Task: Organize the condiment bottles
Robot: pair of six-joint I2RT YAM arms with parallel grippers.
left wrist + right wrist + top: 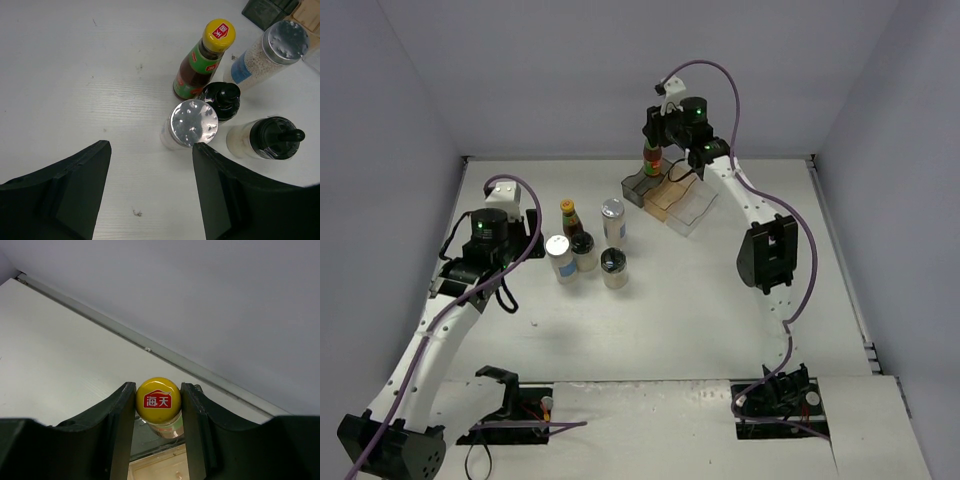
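My right gripper (158, 388) is shut on the yellow cap of a dark sauce bottle (158, 401), holding it upright over the smoky left end of the stepped rack (642, 188). In the top view this bottle (653, 157) hangs at the far middle of the table. Five more bottles stand in a cluster: a sauce bottle (205, 62), two silver-lidded shakers (192, 125) (272, 52) and two black-topped jars (220, 100) (267, 140). My left gripper (150, 150) is open above bare table just left of the cluster, with nothing between its fingers. Its right finger's tip is beside the nearer shaker.
The rack's clear part (685, 205) angles toward the right behind the cluster (585, 245). The back wall's base strip (100, 322) runs close behind the held bottle. My right arm's elbow (768, 252) hangs over the table's right half.
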